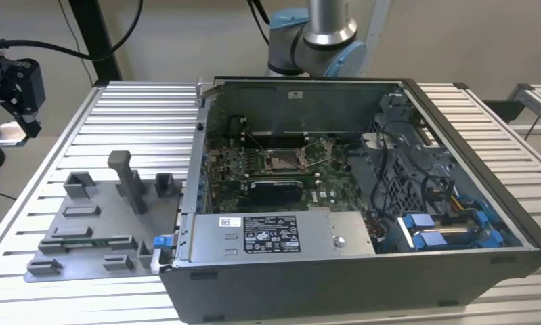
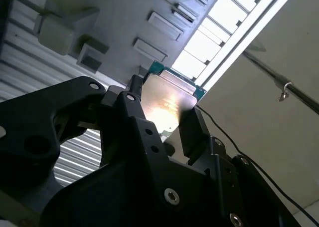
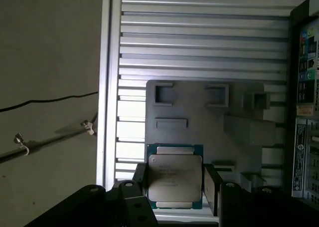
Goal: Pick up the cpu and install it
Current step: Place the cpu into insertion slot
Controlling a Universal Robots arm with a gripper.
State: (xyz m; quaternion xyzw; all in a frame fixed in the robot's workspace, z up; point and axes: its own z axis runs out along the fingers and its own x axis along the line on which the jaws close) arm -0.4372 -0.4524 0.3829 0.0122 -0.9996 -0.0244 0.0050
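The small, flat, square cpu [image 3: 174,182] with its silvery metal top and green border sits between the two black fingers [image 3: 211,187] of the black gripper [image 3: 175,188]. The fingers are closed against two opposite edges of the chip. In the second wrist view the same cpu [image 2: 167,105] catches a bright glare on its metal face, clamped in the gripper [image 2: 164,112].

Past the fingertips, below the held chip, lies the grey plastic fixture plate [image 3: 199,117] with raised blocks and shallow pockets. It rests on the ribbed aluminium table [image 3: 199,37]. To one side of the gripper the table ends at a pale floor [image 3: 50,47], where a thin black cable [image 3: 45,100] runs.

In the exterior view the gripper [image 1: 22,125] hangs in the air off the table's edge at that view's left, well apart from the open grey metal computer case [image 1: 342,271]. Inside the case, the square metal-framed socket [image 1: 284,159] sits on the green board.
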